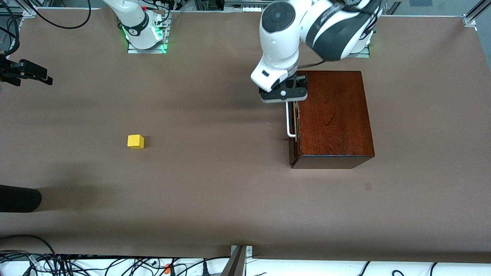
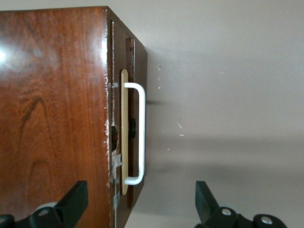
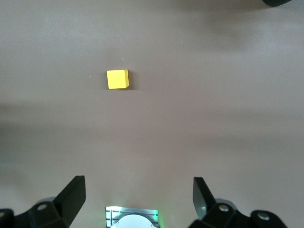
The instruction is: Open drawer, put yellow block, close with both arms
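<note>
— Where's your left claw (image 1: 284, 100)?
— Spread wide over the drawer (image 1: 294, 128) handle (image 1: 289, 122); drawer barely ajar.
— And the right claw (image 3: 137, 199)?
— Also wide, waiting high above the table (image 1: 215, 184); yellow block (image 1: 135, 141) lies well apart from the box (image 1: 333, 115).

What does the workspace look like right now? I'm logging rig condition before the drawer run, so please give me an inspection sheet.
Surface: brown table cover, flat, a few pale specks.
Job's things: drawer nearly shut in the reddish-brown wooden box, white loop handle free; yellow block alone on the table toward the right arm's end.
Clutter: dark rounded object at the table edge, cannot tell what.
Grippers: left hand open, over the handle's end; right hand open, waiting high over the table.
Cables: loose bundles along the front edge.
Surroundings: aluminium framing at the corners.
</note>
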{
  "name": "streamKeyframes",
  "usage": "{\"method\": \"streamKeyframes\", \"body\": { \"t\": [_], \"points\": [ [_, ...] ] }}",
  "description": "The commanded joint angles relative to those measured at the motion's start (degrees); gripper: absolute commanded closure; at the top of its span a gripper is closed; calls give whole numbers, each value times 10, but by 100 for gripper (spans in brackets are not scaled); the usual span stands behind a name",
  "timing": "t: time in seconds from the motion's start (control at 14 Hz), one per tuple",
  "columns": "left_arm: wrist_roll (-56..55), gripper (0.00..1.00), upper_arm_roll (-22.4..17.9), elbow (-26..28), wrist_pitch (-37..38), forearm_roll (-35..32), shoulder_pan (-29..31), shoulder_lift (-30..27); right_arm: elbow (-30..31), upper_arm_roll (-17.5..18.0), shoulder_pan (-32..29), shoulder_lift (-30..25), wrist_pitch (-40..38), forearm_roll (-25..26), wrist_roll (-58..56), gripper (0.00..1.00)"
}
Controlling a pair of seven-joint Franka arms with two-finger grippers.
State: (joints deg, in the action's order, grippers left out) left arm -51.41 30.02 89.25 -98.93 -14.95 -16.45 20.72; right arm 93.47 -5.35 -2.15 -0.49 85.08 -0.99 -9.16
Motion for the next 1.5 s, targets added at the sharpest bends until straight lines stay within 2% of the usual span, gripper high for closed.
{"method": "streamKeyframes", "body": {
  "t": [0.0,0.43,0.71,1.42],
  "points": [
    [-17,0,0,-21,-5,-27,-14,39,0,3,-6,-2,-5,-4,4,0],
    [-17,0,-3,39,-63,-65,-12,56,1,-1,-6,-2,-5,-4,4,0],
    [-17,0,-4,39,-63,-94,-10,84,1,-1,-6,-2,-5,-4,4,0],
    [-39,0,-8,38,-76,-116,-15,128,1,-1,-6,-2,-5,-4,4,0]
  ]
}}
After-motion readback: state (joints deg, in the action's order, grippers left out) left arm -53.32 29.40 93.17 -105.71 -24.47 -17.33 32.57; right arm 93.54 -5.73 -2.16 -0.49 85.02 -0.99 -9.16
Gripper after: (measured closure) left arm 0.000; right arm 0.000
